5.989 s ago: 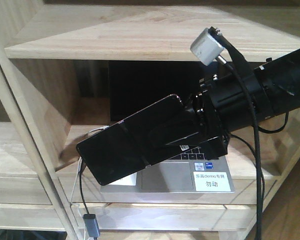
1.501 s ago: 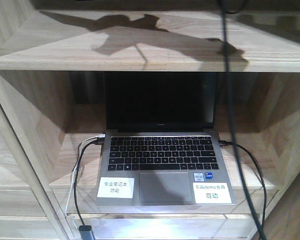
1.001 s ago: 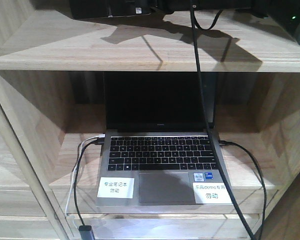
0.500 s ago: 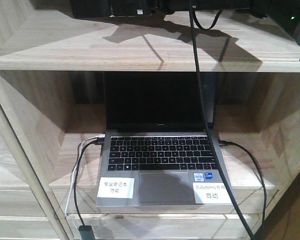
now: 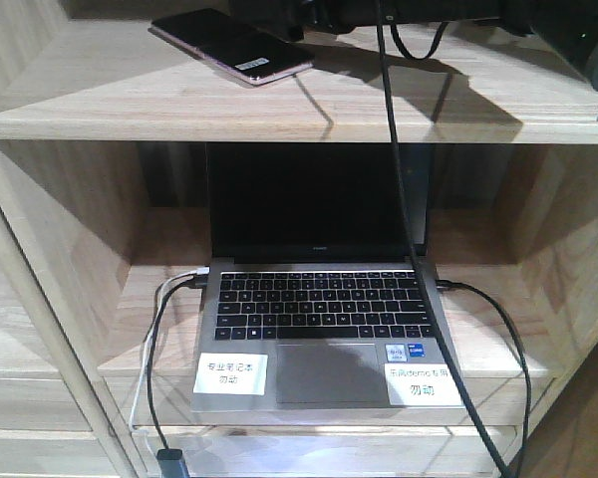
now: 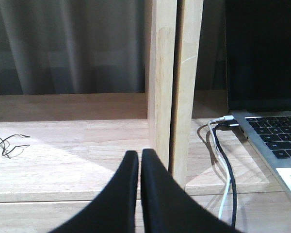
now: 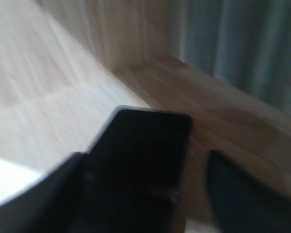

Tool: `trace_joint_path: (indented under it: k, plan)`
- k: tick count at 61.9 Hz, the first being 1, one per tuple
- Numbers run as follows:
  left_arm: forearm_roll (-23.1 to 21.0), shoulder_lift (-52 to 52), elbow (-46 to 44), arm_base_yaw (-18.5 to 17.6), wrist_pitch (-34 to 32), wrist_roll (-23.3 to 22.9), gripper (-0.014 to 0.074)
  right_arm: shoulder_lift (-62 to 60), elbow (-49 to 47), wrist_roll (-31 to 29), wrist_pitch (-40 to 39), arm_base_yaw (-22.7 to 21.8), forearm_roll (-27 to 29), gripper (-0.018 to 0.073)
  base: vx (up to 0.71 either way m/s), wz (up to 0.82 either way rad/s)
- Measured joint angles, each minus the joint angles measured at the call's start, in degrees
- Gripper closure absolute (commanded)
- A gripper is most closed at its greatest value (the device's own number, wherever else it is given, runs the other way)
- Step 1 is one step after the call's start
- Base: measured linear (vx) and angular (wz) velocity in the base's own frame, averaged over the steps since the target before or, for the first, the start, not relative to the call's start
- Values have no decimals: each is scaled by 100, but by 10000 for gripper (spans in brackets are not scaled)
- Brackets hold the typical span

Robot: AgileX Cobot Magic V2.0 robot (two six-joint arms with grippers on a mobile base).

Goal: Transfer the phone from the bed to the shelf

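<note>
Phone [image 5: 231,46]: flat on upper shelf [image 5: 279,105] board, right gripper [image 7: 150,179] apparently open astride it; withdrawal could drag it off. Left gripper [image 6: 138,160] closed, empty

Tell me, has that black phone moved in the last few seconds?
Yes. Six seconds ago it was carried in front of the laptop; now the phone lies on the upper shelf board above it, toward the left.

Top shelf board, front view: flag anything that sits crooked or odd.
The phone lies flat on the shelf but skewed, its long side diagonal to the board's front edge rather than square. A black cable hangs down across the open laptop below. Nothing looks damaged.
</note>
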Motion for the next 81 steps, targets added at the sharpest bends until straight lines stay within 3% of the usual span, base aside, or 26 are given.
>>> trace_joint_path:
  k: [32, 56, 66, 81]
  plan:
    - [0, 0, 0, 0, 0, 0, 596, -478, 0, 445, 0, 0, -574, -2, 0, 0]
    - [0, 0, 0, 0, 0, 0, 596, -1289, 85, 1088, 273, 0, -1416, -1, 0, 0]
    - [0, 0, 0, 0, 0, 0, 596, -1780, 683, 1177, 215, 0, -1436, 32, 0, 0]
    - [0, 0, 0, 0, 0, 0, 596, -2780, 2355, 1082, -656, 0, -1446, 114, 0, 0]
